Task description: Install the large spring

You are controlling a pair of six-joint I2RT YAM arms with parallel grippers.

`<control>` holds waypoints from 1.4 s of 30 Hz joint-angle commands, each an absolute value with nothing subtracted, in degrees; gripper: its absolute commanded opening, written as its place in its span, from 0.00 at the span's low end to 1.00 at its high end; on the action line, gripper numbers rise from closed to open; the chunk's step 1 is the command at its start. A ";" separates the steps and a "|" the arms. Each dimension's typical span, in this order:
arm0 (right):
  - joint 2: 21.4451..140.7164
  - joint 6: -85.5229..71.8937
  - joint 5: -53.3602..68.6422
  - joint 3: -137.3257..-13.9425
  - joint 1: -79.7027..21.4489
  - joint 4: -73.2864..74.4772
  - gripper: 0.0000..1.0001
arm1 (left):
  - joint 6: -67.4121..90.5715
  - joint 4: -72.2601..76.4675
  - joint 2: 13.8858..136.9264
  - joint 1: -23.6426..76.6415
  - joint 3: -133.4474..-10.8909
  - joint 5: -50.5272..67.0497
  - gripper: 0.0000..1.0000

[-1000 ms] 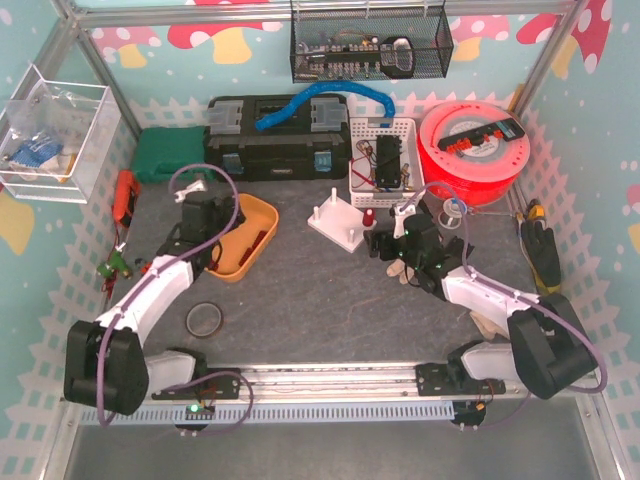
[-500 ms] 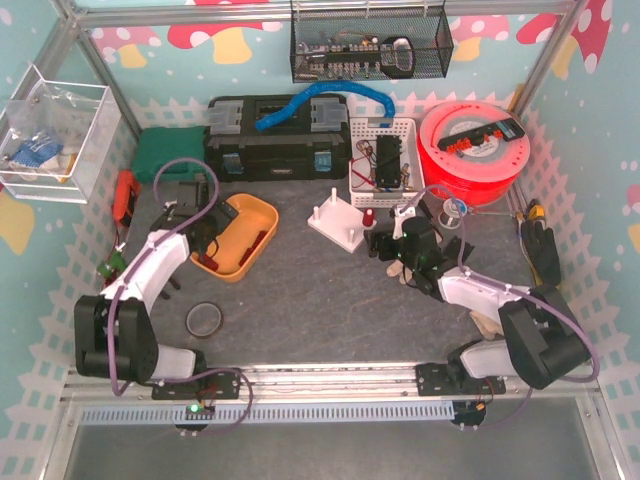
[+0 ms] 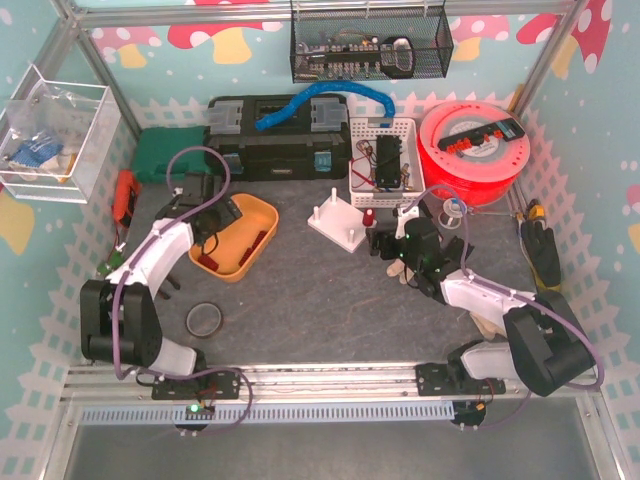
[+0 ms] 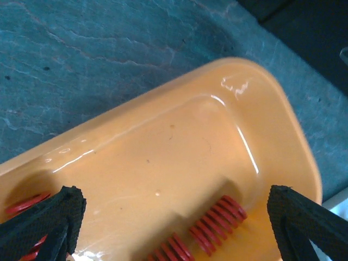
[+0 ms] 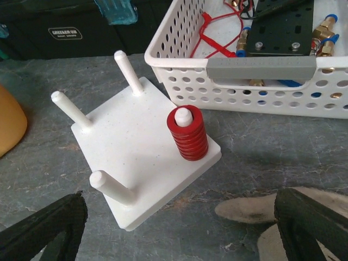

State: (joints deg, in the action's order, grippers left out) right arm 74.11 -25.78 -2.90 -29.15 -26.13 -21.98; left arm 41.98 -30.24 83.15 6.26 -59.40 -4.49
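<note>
L gripper (image 4: 173, 225) hangs right over the orange tray (image 4: 179, 136), jaws spread wide, holding nothing. That's prob. so it can pick up a red spring (image 4: 209, 223) lying inside. R gripper (image 5: 179, 225), jaws wide too, sits well right of the tray, facing the white peg board (image 5: 136, 147) near the tray. Wrist cams show what the top cam blurs: springs in the tray, plus a fat red spring (image 5: 187, 133) on a peg. Can't tell which is the large one.
</note>
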 commanded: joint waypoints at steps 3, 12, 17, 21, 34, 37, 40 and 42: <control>73.30 -24.17 -4.12 -34.94 -26.10 -11.75 0.94 | 28.39 -35.73 85.79 7.52 -64.74 4.91 0.83; 72.93 -22.68 -7.00 -45.11 -26.10 12.01 0.95 | 40.79 -51.28 89.34 7.12 -69.99 -4.83 0.57; 71.46 -24.97 -6.36 -46.51 -26.10 15.71 0.94 | 53.66 -56.80 91.69 7.63 -73.28 -7.69 0.58; 71.29 -24.94 -4.75 -47.90 -26.10 15.61 0.94 | 62.79 -57.75 93.12 8.23 -70.98 -6.81 0.58; 65.67 -26.40 -6.57 -46.13 -26.10 15.22 0.93 | 71.52 -58.37 99.75 10.80 -68.30 -14.84 0.61; 64.25 -25.90 -6.41 -45.27 -26.09 14.88 0.93 | 71.03 -58.36 101.23 10.89 -68.84 -15.66 0.63; 63.65 -25.84 -6.42 -45.17 -26.09 15.17 0.93 | 71.47 -58.36 102.33 10.88 -68.73 -16.06 0.65; 63.63 -25.57 -6.25 -45.41 -26.10 15.51 0.92 | 71.40 -58.29 103.27 10.89 -68.77 -16.04 0.66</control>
State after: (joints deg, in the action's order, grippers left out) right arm 64.12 -25.76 -5.82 -46.28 -26.13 15.00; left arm 69.89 -57.41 101.49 10.63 -68.66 -14.06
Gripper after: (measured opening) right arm 0.927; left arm 0.649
